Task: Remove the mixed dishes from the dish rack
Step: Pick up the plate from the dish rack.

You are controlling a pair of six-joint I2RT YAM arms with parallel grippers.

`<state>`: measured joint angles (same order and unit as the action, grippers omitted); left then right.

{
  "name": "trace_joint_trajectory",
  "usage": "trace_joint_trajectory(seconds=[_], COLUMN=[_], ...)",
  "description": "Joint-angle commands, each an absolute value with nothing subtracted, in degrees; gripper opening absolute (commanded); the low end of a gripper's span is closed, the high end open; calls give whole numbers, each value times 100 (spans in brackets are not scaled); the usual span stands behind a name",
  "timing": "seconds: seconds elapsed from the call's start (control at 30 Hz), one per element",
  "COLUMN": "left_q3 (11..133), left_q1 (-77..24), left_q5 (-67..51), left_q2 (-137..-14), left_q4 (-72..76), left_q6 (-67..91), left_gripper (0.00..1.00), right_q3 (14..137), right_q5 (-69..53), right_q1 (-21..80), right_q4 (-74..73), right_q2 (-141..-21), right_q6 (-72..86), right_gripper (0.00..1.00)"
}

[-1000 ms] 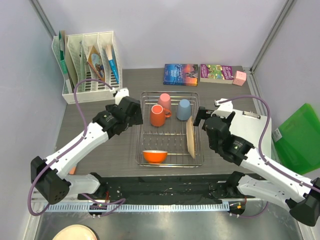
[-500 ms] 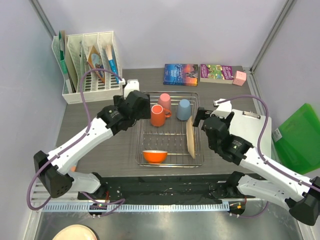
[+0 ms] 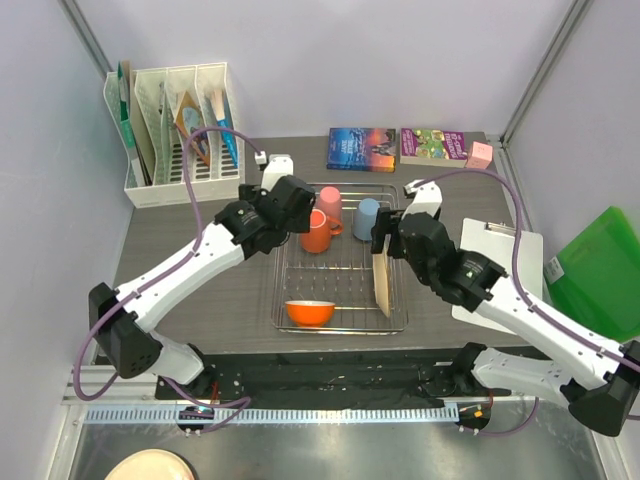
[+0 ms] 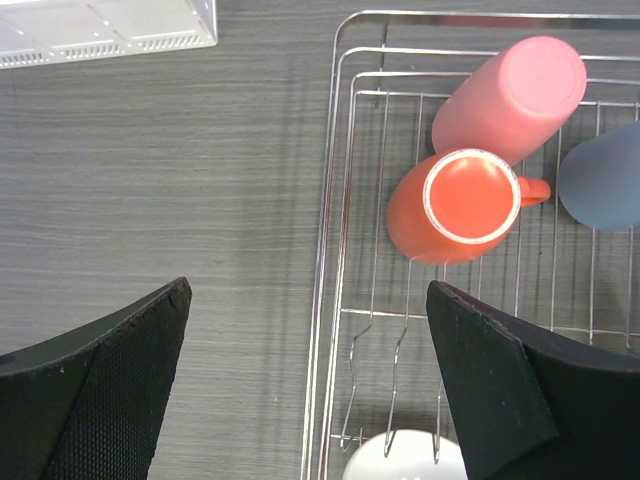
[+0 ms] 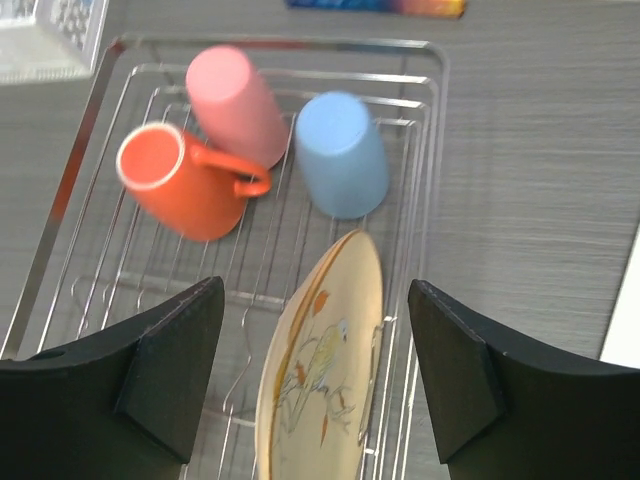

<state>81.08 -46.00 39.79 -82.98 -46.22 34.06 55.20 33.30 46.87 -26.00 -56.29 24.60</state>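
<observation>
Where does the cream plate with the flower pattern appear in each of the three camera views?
Top external: the cream plate stands on edge at the right side of the dish rack.
Left wrist: not in it.
Right wrist: the plate is at lower middle, below the light blue cup.
Shared landmark: the orange mug, in the rack beside the pink cup, shows in all three views.

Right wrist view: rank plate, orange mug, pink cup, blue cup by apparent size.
1. cream floral plate, though cropped at the bottom
2. orange mug
3. pink cup and light blue cup: look alike, not ranked
</observation>
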Motion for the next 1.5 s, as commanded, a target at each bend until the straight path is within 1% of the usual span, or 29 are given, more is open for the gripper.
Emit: trace_joint_trajectory(seconds=[0.0,0.1,0.13,0.2,0.23,0.3,0.33,0.37,0.43,0.8,0.87,0.9,0.93,1.03,1.27,1.33,1.47], left_q3=[7954,7849,7823,7752,7735,7673,7655,7638,7611,7506,7488,7471,7471,7436,7462,7462,7462], left_q1=[-4614,-4614,-4614,-4614,-4614,-4614,-4614,-4623,-4614,-4614,-4614,-4614,-4623,-4614,-4614,-4614,-4614], left_q5=[3990,3955,3955,3964,3955,3929,3911,3902,3867,3753,3753,3762,3753,3744,3683,3674,3656], left_q2=[-8051,-7972,-7954,-7928,-7902,-7884,-7892,-7893,-7901,-7937,-7928,-7928,-7928,-7928,-7928,-7928,-7936], left_q4=[-4614,-4614,-4606,-4623,-4614,-4597,-4597,-4597,-4579,-4605,-4614,-4614,-4623,-4623,-4632,-4614,-4606], left_q6=[3533,3559,3560,3577,3586,3603,3612,3621,3638,3700,3709,3709,3718,3735,3753,3762,3753], left_gripper=[99,100,99,100,99,100,99,100,100,99,99,99,99,99,99,99,99], right_q3=[5678,5634,5625,5599,5581,5537,5537,5528,5511,5590,5599,5616,5634,5721,5994,6108,6301], right_q5=[2567,2417,2391,2338,2338,2294,2268,2250,2189,2127,2144,2136,2153,2215,2267,2250,2215], right_q1=[4702,4702,4702,4693,4702,4702,4702,4702,4693,4702,4702,4702,4702,4702,4702,4702,4702], right_q4=[-3067,-3076,-3102,-3120,-3146,-3164,-3199,-3217,-3278,-3638,-3656,-3656,-3656,-3691,-3876,-3955,-4051], right_q2=[-5783,-5897,-5915,-5985,-6003,-6029,-6038,-6055,-6100,-6416,-6434,-6425,-6416,-6381,-6372,-6363,-6363], right_q6=[2593,2654,2689,2724,2751,2768,2777,2803,2821,2821,2813,2812,2821,2804,2725,2690,2646], right_gripper=[78,74,71,67,62,56,49,45,43,44,41,39,28,12,7,3,1])
